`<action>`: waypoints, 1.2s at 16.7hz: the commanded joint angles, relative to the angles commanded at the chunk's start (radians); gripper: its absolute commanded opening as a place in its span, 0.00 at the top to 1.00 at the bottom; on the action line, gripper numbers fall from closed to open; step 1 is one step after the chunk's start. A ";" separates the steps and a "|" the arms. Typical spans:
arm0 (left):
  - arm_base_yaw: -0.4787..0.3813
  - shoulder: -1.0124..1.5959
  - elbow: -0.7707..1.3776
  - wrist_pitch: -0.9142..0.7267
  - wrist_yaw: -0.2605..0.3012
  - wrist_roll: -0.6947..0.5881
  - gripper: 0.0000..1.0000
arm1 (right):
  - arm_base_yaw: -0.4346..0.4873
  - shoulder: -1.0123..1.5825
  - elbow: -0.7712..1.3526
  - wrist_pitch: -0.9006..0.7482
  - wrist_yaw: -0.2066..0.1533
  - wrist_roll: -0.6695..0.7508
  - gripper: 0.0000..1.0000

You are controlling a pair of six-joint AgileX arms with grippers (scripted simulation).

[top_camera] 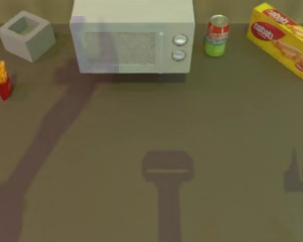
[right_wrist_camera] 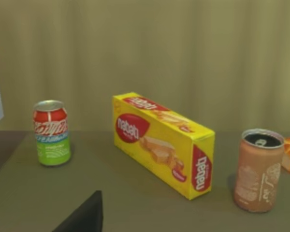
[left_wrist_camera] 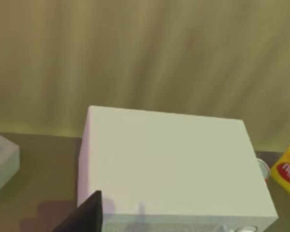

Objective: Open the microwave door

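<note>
Door shut; opening not begun, all of the task left.
Top view: microwave [top_camera: 133,35] at far centre-left of tabletop [top_camera: 151,151], microwave door [top_camera: 118,48] flush against its front; no arm body visible, only shadows. Left wrist view: left gripper [left_wrist_camera: 84,217] shows one dark finger over the microwave's near left top corner; spread or pressed together, cannot tell. Right wrist view: right gripper [right_wrist_camera: 84,215] parked well right, near the cans; state likewise unclear.
</note>
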 joint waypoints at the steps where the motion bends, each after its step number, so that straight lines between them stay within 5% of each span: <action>1: -0.023 0.086 0.109 -0.040 -0.012 -0.029 0.00 | 0.000 0.000 0.000 0.000 0.000 0.000 0.00; 10: -0.183 0.836 0.785 -0.429 -0.114 -0.215 0.00 | 0.000 0.000 0.000 0.000 0.000 0.000 0.00; 20: -0.222 1.039 0.901 -0.565 -0.139 -0.251 0.00 | 0.000 0.000 0.000 0.000 0.000 0.000 0.00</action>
